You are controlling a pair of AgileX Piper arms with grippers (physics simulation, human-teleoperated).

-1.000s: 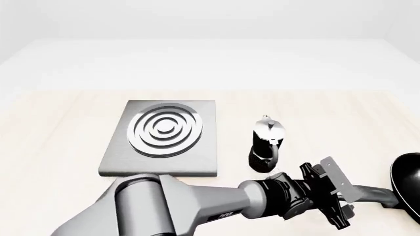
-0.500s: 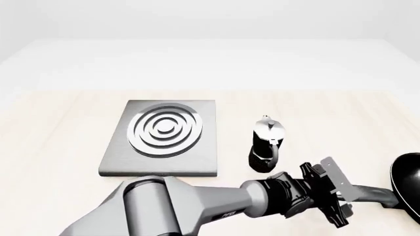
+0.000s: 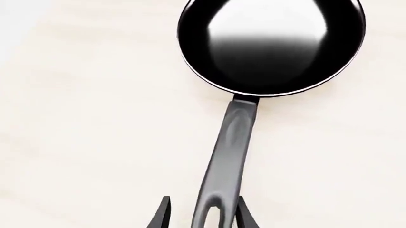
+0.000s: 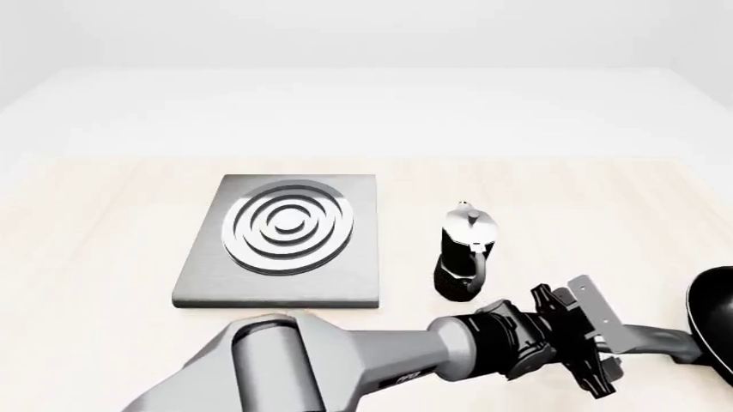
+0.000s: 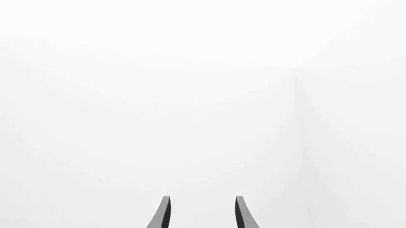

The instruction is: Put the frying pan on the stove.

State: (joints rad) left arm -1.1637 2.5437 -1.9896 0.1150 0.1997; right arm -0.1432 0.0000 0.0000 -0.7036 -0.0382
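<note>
The frying pan (image 3: 271, 45) is round, black and glossy inside, and lies flat on the wooden table at the far right edge of the front view (image 4: 717, 316). Its long dark grey handle (image 3: 231, 147) points back toward my left gripper (image 3: 203, 199). That gripper is open, with the handle's holed end between its fingers. One finger is close against the handle and the other stands apart from it. In the front view the left gripper (image 4: 619, 345) reaches far to the right. The stove (image 4: 284, 233), a grey slab with silver rings, lies at centre left. My right gripper (image 5: 201, 202) is open with nothing between its fingers, facing a white wall.
A black-and-silver moka pot (image 4: 464, 254) stands upright between the stove and the pan, just behind my left forearm (image 4: 378, 365). The pan is cut off by the front view's right edge.
My left gripper has crept a little to the right and lower, further along the pan's handle. The stove and moka pot have not moved.
</note>
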